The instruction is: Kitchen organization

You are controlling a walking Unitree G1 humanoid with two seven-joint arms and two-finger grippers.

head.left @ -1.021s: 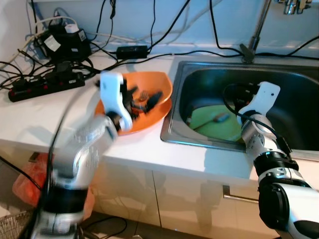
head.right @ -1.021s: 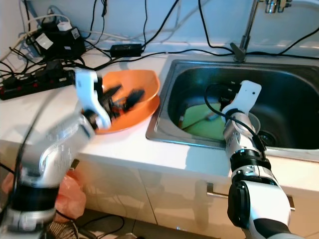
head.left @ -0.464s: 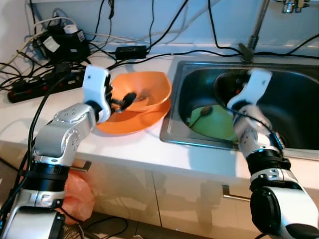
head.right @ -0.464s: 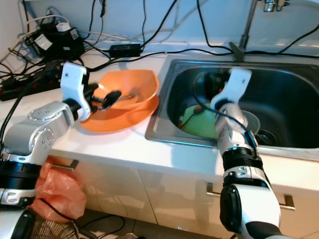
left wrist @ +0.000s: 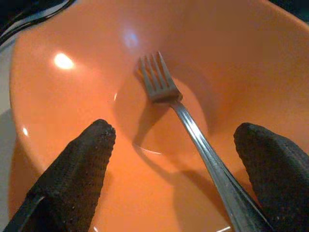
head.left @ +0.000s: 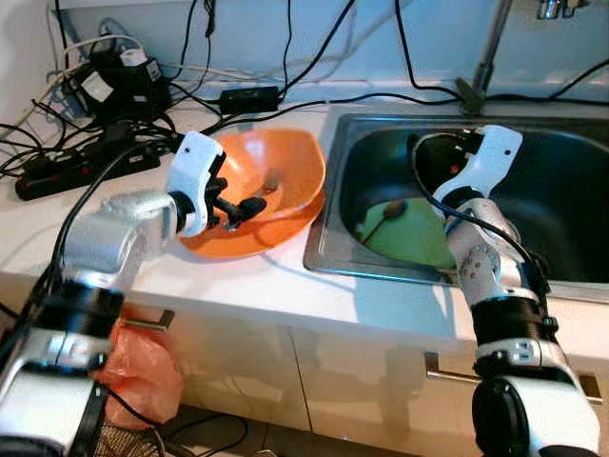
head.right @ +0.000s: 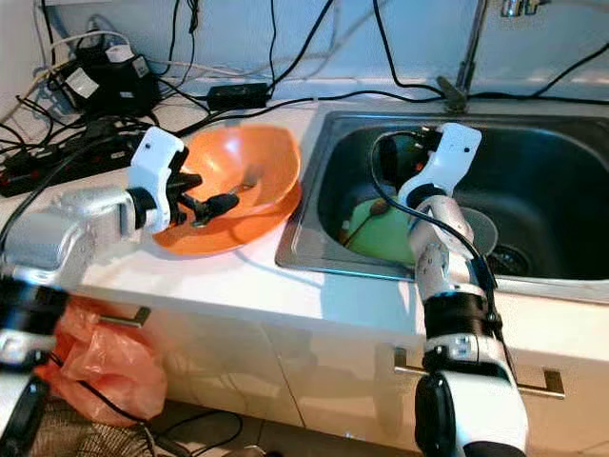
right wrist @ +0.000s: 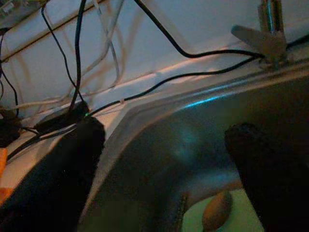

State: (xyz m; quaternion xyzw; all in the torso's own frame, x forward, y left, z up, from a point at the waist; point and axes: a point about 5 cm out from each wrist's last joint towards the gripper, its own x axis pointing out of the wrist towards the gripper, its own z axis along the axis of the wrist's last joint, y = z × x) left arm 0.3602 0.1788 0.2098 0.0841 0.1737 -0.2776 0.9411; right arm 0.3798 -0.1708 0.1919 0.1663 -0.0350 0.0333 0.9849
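Counter, white and cluttered at its far left with a black power strip and tangled cables, carries an orange bowl just left of the steel sink. The bowl is tilted, sitting on what looks like an orange plate beneath it. Inside the bowl lies a metal fork, tines toward the bowl's middle and handle running toward the near rim.

The left gripper reaches in from the left at the bowl's near left rim. Its fingers are spread apart, one on each side of the fork handle, gripping nothing; the fork lies between them without being touched.

The right gripper hangs over the left part of the sink basin, its fingers also spread wide and empty. Below it in the basin lies a light green plate with a small brownish spoon-like piece on it; what exactly that piece is cannot be told. A faucet rises at the far edge of the sink. Under the counter at the near left, an orange plastic bag hangs by the cabinet front.
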